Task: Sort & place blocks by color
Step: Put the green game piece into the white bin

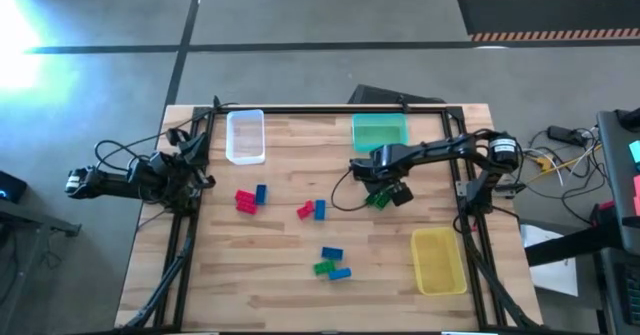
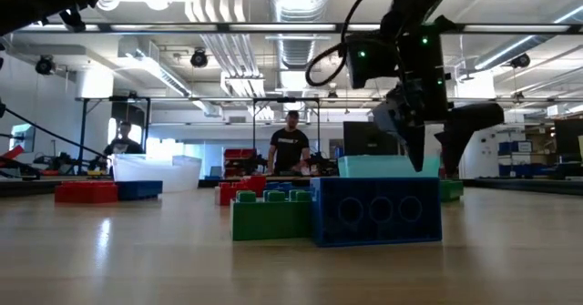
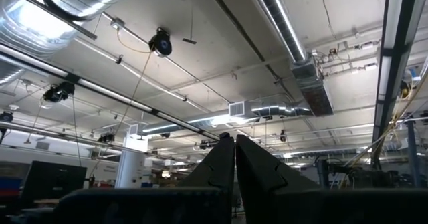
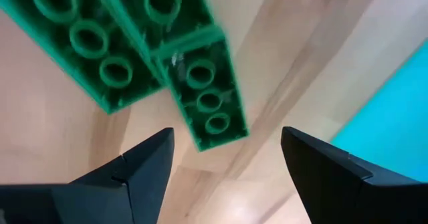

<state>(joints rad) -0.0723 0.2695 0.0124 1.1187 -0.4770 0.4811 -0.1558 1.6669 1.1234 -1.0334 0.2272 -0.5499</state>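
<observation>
Overhead arrangement, read from left to right. The left gripper (image 1: 205, 180) is parked at the left edge of the wooden table (image 1: 250, 275), beside the frame; in its wrist view the two dark fingers (image 3: 221, 164) are seen pressed together, pointed up at the ceiling, with nothing between them.

A clear bin (image 1: 245, 136) is set near the far left of the table. In front of it a red block (image 1: 245, 201) and a blue block (image 1: 261, 193) lie touching. Toward the middle, a second red block (image 1: 305, 211) is seen just beside a second blue block (image 1: 320, 209). Nearer the front edge a cluster of three is found: a blue block (image 1: 332, 253), a green block (image 1: 323, 267) and another blue block (image 1: 340, 273), close together.

A teal bin (image 1: 380, 131) is placed at the far side, right of centre. The right gripper (image 1: 385, 193) is held just in front of this bin, above green blocks (image 4: 154, 43) that lie joined on the wood. In the right wrist view its fingers (image 4: 144, 167) are shown spread apart, with nothing grasped and the green blocks lying beyond the tips. A yellow bin (image 1: 438, 260) stands at the front right.

In the low view a person (image 2: 291, 148) is seen standing in the room behind the table.
</observation>
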